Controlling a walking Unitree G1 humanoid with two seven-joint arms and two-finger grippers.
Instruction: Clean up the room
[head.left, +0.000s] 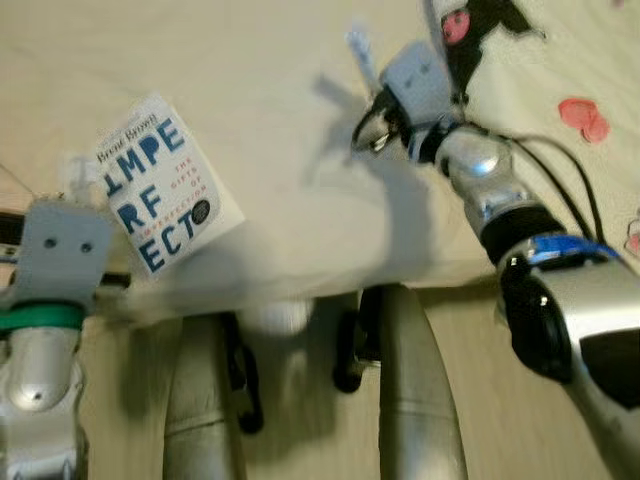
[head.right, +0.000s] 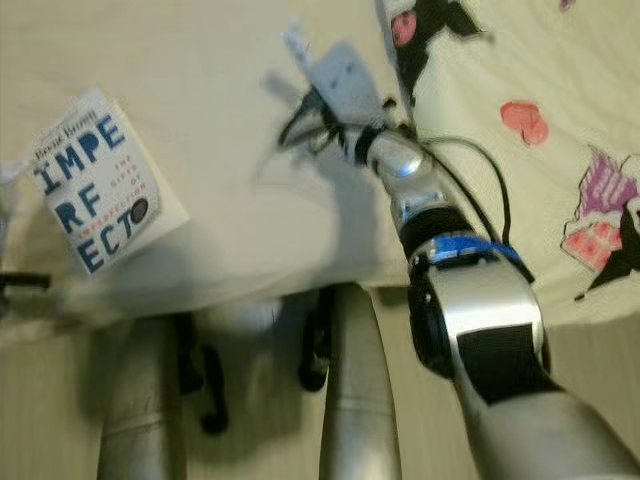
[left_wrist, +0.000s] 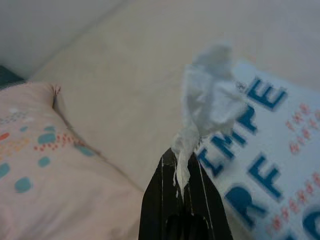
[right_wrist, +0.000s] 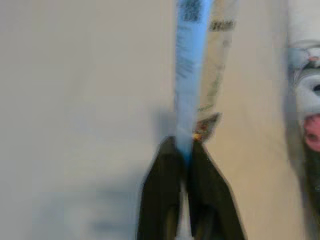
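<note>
A bedroom at home: a cream-sheeted bed (head.left: 250, 150), patterned pillow (left_wrist: 45, 165), cartoon-print bedding (head.right: 560, 120) and a paperback book (head.left: 160, 185).

A cream-sheeted bed (head.left: 260, 190) carried a white book (head.left: 160, 185) with blue lettering near its edge. Well to the right of the book lay bedding (head.right: 560, 130) printed with cartoon figures.

Crumpled white tissue (left_wrist: 209, 95) pinched at its twisted tail between the closed fingers of the left gripper (left_wrist: 182, 162), its loose wad sticking up over the book (head.left: 160, 185), near the bed's front edge on the left. Book lies flat on the cream bed (head.left: 260, 60), white cover, blue letters "IMPERFECT", turned askew. Thin blue-and-white wrapper (right_wrist: 192, 60), printed, held edge-on in the closed right gripper (right_wrist: 187, 150), above the bed's middle.
</note>
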